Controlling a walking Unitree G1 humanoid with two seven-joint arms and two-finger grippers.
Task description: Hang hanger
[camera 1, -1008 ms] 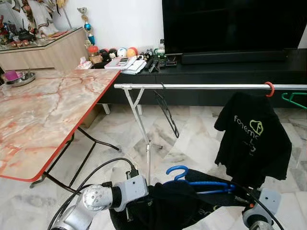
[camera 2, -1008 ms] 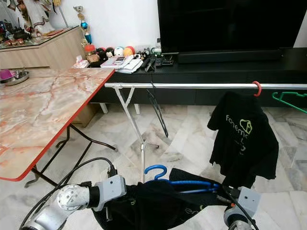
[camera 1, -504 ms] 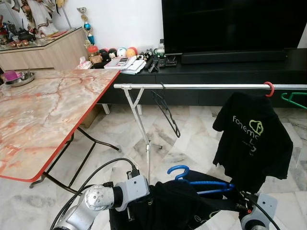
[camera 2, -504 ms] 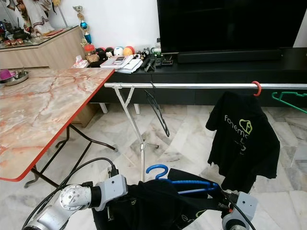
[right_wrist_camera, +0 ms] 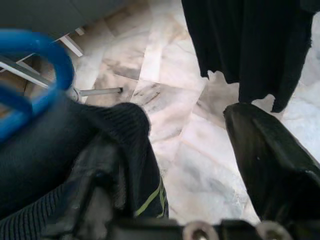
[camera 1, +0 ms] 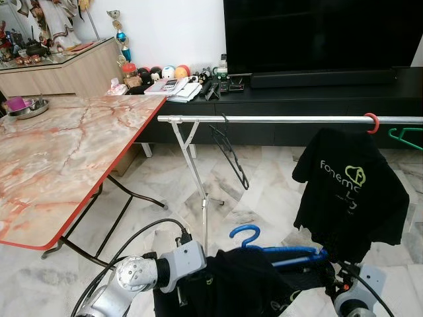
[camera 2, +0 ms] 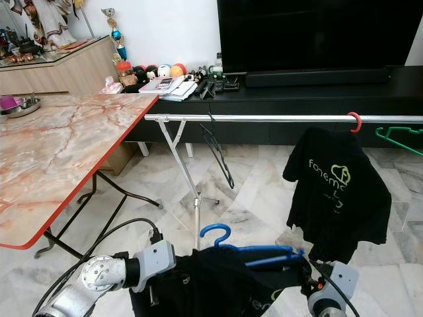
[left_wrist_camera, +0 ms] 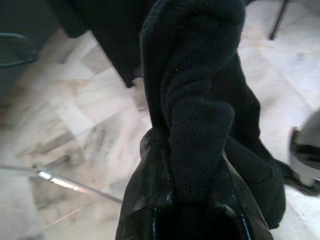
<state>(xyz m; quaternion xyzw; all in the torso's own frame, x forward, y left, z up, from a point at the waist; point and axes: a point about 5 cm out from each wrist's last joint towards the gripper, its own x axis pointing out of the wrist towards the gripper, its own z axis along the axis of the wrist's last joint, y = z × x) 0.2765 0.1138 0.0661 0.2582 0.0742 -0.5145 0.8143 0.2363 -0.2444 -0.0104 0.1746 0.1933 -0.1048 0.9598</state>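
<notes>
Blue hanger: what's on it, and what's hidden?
A black garment is draped on the blue hanger; its hook, one upper arm and part of the lower bar show. The rest of the hanger is covered by the cloth.

Head pair looks forward and down; two wrist cameras sit tight on the cloth.

Both eye views face the clothes rail (camera 1: 264, 119) from just short of it, sharing rail, marble floor (camera 2: 258, 185) and hung black shirt (camera 1: 349, 191). The left wrist camera presses against black fabric (left_wrist_camera: 200, 115); the right wrist camera peers past the blue hanger (right_wrist_camera: 35, 70) towards that shirt.
</notes>
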